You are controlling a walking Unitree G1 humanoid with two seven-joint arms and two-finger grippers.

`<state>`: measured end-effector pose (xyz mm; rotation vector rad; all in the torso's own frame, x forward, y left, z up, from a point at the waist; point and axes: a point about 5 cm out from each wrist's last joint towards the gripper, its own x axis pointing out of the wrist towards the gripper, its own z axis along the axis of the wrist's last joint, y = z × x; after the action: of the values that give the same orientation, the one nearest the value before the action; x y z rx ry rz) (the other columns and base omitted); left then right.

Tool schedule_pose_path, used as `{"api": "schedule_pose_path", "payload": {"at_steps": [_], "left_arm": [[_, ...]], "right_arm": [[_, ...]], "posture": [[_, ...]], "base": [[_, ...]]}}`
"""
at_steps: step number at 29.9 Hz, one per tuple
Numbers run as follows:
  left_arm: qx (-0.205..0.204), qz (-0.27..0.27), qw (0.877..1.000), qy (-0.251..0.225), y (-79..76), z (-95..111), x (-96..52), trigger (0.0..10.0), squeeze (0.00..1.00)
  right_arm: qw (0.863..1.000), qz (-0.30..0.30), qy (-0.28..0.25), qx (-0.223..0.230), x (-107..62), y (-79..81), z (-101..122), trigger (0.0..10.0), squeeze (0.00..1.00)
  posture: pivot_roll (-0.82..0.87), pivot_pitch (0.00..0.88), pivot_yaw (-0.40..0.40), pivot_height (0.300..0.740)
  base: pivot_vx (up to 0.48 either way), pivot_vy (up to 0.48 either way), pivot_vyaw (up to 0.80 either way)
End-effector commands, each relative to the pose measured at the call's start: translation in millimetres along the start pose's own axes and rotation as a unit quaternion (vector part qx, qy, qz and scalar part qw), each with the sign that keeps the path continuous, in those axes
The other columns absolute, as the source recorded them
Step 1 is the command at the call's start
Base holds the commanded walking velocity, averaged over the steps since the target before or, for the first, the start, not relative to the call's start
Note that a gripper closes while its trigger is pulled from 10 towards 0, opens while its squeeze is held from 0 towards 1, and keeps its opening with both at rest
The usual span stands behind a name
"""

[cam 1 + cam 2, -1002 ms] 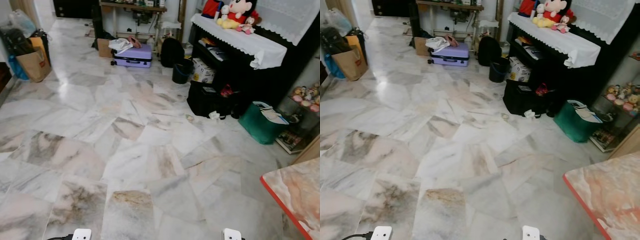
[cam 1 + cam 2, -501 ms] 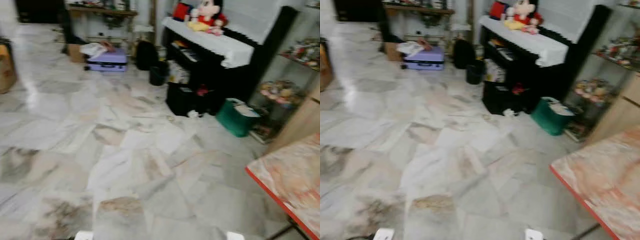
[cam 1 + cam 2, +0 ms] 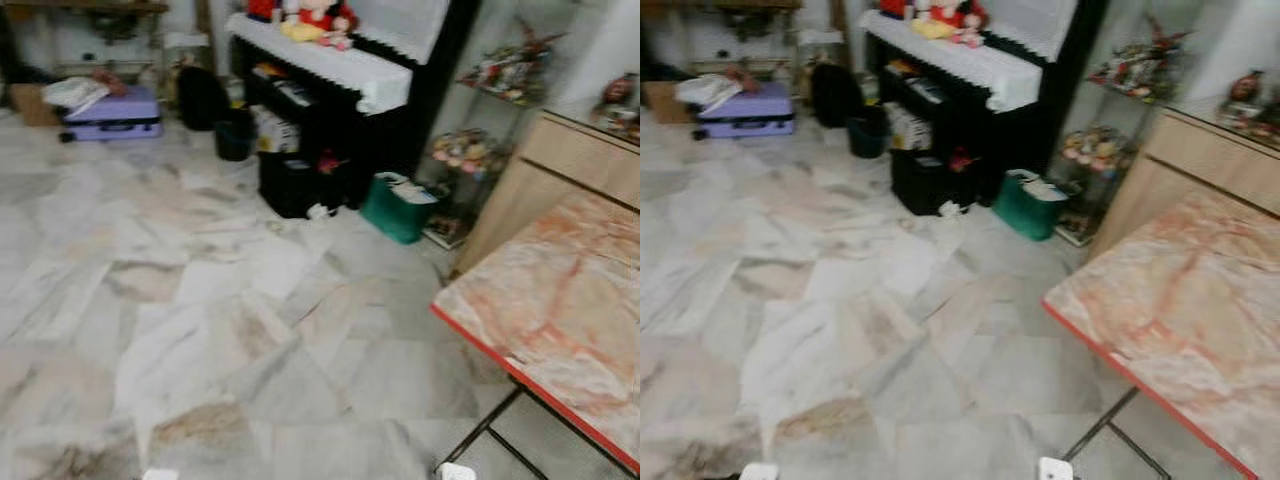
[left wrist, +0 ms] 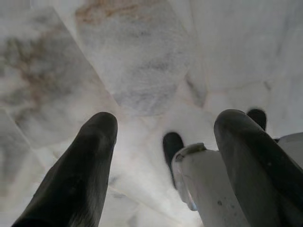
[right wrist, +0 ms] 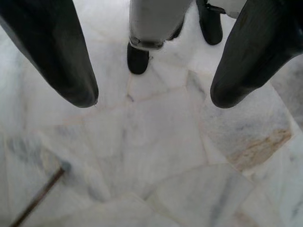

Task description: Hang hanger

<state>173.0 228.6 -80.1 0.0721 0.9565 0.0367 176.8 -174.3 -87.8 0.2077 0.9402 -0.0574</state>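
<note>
Marble floor point(image 3: 200, 300) spreads across the frame, with a red-edged marble surface point(image 3: 560, 310) at lower right and a purple suitcase point(image 3: 110, 110) upper left. Left end effector point(image 4: 165, 137) and right end effector point(image 5: 154, 97) both hang over the floor, fingers spread wide and holding nothing.

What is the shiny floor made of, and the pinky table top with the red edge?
The floor looks like polished marble: pale slabs with grey and brown veins and a soft sheen. The table top has pink, marble-like swirls, but it could be printed laminate; its edge looks like a red strip.
</note>
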Motion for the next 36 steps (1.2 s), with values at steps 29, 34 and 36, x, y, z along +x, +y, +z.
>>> {"api": "schedule_pose_path", "payload": {"at_steps": [29, 34, 36], "left_arm": [[0.015, -0.05, 0.999, -0.007, -6.8, 8.6, 1.7, 10.0, 0.0], [0.02, -0.068, 0.997, -0.028, -12.1, 20.3, 3.4, 10.0, 0.0], [0.025, -0.068, 0.997, -0.035, -13.2, 23.4, 3.8, 10.0, 0.0]], "right_arm": [[1.0, -0.007, 0.0, 0.001, -1.3, -3.1, -3.6, 10.0, 0.0], [1.0, -0.008, -0.002, 0.004, -0.9, -2.7, -1.9, 10.0, 0.0], [1.0, -0.01, -0.004, 0.008, -0.9, -3.4, -1.2, 10.0, 0.0]], "posture": [[0.14, 0.0, -0.037, 0.74], [0.14, 0.0, -0.037, 0.74], [0.15, 0.0, -0.044, 0.74]], "base": [[0.0, 0.0, -0.73], [0.0, 0.0, -0.73], [0.0, 0.0, -0.73]]}}
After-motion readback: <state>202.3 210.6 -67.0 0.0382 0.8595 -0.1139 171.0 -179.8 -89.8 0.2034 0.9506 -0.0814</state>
